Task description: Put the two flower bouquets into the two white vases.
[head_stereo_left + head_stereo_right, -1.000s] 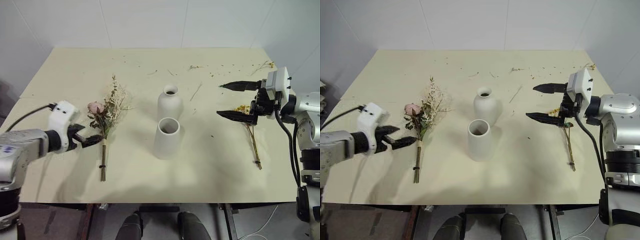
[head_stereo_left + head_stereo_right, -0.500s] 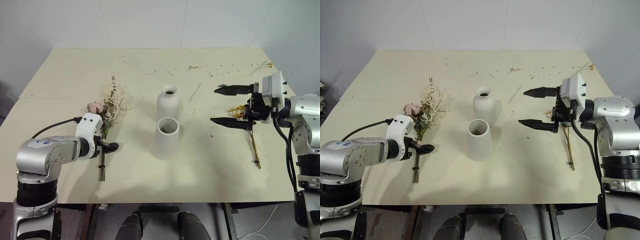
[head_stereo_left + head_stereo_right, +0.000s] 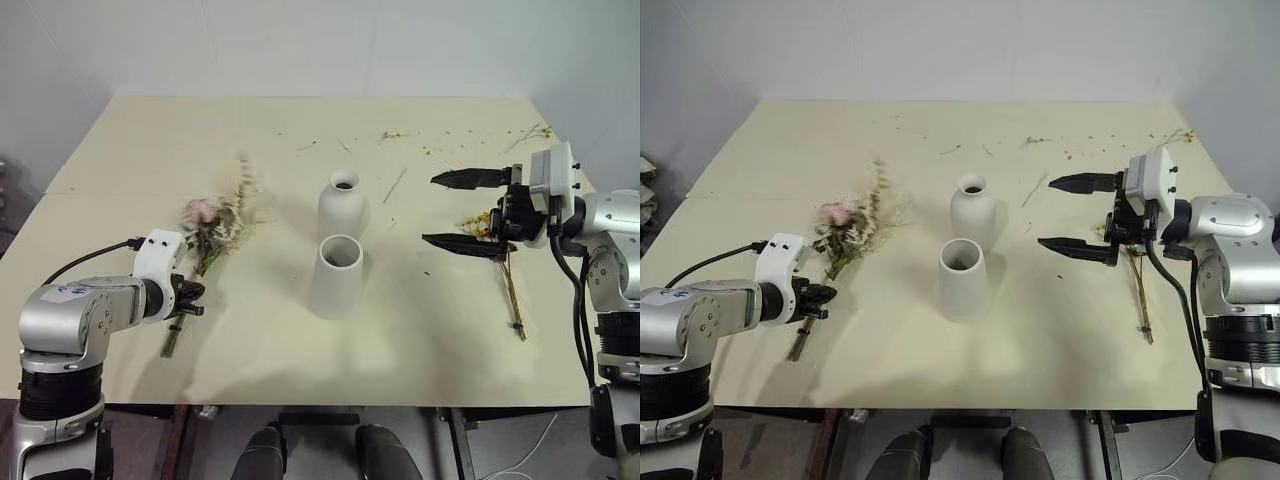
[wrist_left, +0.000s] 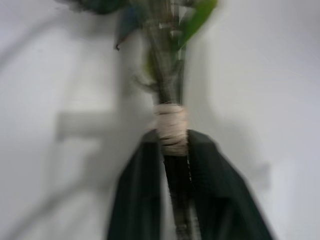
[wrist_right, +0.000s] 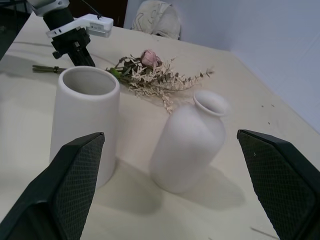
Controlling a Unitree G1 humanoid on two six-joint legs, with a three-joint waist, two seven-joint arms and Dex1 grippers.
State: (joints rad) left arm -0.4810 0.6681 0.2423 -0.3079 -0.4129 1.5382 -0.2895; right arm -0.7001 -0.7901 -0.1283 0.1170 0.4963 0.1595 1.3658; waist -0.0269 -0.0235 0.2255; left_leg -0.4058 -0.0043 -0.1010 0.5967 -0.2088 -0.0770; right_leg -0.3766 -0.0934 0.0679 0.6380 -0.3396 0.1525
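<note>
On the cream table's (image 3: 420, 340) left side, left gripper (image 3: 190, 297) pinches the rose bouquet's (image 3: 205, 235) twine-wrapped stems, bouquet lying tilted. Mid-table: matte white bottle vase (image 3: 342, 205) behind the wide-mouthed tapered vase (image 3: 337, 275), nearly touching. Right gripper (image 3: 455, 210) spread wide over the thin yellow sprig (image 3: 508, 285) near the right edge. Bare room up front.

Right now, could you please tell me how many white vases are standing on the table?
2: the narrow-necked bottle vase stands mid-table, and the wide-mouthed tapered vase stands just in front of it, nearer the robot.
</note>
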